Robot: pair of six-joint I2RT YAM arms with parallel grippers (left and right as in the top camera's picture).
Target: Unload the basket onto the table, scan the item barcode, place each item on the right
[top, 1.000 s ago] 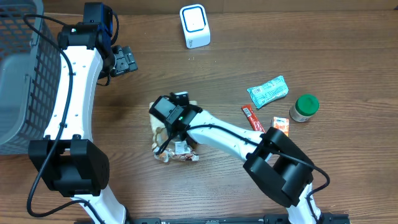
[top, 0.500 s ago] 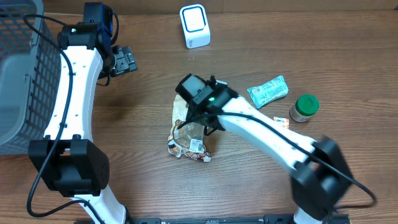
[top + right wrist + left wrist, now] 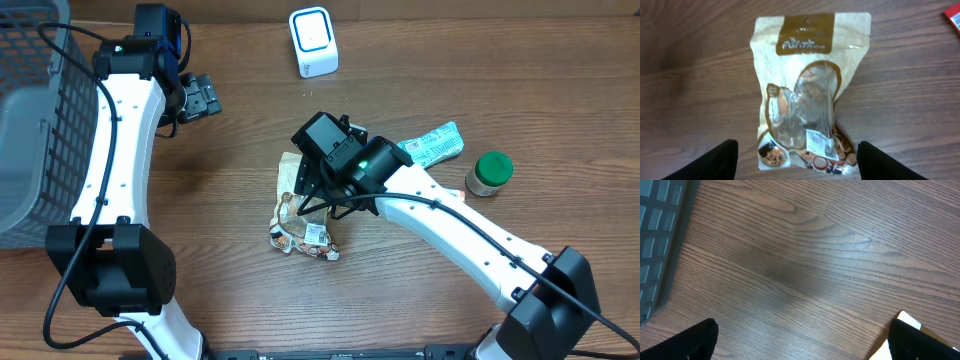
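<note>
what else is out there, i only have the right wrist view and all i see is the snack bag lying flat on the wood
Observer: A white box-like device stands near the far edge of the table, well apart from the snack bag. It may be the scanner.
Operator: where's the left arm
Observer: The left gripper hangs open over bare wood beside a grey basket, holding nothing.
Operator: anything off to the right
Observer: A green packet and a green-lidded jar lie right of the bag.

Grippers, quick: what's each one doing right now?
Left gripper: open, empty.
Right gripper: open over the bag, not holding it.
</note>
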